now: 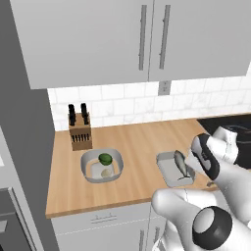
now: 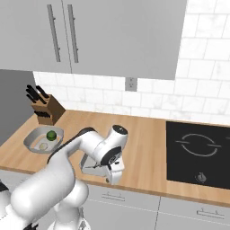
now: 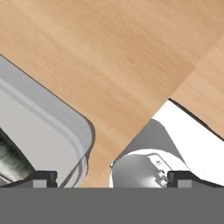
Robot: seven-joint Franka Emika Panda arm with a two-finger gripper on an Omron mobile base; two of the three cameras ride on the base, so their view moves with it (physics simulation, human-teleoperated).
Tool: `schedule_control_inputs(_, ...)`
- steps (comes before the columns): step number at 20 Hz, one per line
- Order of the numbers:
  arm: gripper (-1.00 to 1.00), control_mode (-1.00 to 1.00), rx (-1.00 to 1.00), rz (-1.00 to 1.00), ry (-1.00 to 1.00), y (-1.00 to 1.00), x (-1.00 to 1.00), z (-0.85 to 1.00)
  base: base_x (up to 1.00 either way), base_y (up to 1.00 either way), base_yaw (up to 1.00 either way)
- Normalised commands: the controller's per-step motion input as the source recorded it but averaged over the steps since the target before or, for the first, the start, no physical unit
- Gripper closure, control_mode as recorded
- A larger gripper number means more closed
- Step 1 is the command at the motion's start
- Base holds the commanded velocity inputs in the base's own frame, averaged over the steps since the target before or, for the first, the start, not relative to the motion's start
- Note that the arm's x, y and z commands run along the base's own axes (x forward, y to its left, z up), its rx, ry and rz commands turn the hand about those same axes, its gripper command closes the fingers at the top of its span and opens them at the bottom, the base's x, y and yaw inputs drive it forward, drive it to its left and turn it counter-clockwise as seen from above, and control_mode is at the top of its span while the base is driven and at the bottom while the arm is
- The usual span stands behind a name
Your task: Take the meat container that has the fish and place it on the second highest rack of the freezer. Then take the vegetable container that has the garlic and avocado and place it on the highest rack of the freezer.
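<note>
The meat container (image 1: 169, 172), a grey rectangular tray, lies near the counter's front edge with the slim silver-grey fish (image 1: 181, 165) in it. My gripper (image 1: 195, 164) hangs just over the tray's right rim, open and holding nothing. In the hand view the gripper (image 3: 113, 179) has its fingertips (image 3: 41, 177) far apart; the tray's rounded corner (image 3: 65, 131) and a bit of the fish (image 3: 11, 159) lie at the left. The vegetable container (image 1: 102, 165) (image 2: 43, 139), a rounded grey tray, holds the green avocado (image 1: 105, 158) and the pale garlic (image 1: 105, 172). The freezer's racks are out of view.
A wooden knife block (image 1: 80, 132) stands at the back behind the vegetable container. A black cooktop (image 2: 200, 152) lies to the right. A tall dark grey cabinet side (image 1: 24, 147) closes the counter's left end. Wall cabinets (image 1: 142, 39) hang overhead.
</note>
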Motion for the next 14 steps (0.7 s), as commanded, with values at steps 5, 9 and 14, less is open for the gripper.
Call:
schedule_control_inputs(5,-1.0,-1.0,0.0,-0.02,0.0,0.0,0.26,-0.31,0.0,0.0,0.0)
schedule_control_inputs(9,-1.0,-1.0,0.0,-0.01,0.0,0.0,0.17,-0.27,0.0,0.0,0.0)
schedule_control_inputs(14,-1.0,-1.0,0.0,0.0,0.0,0.0,0.12,-0.26,0.0,0.0,0.0)
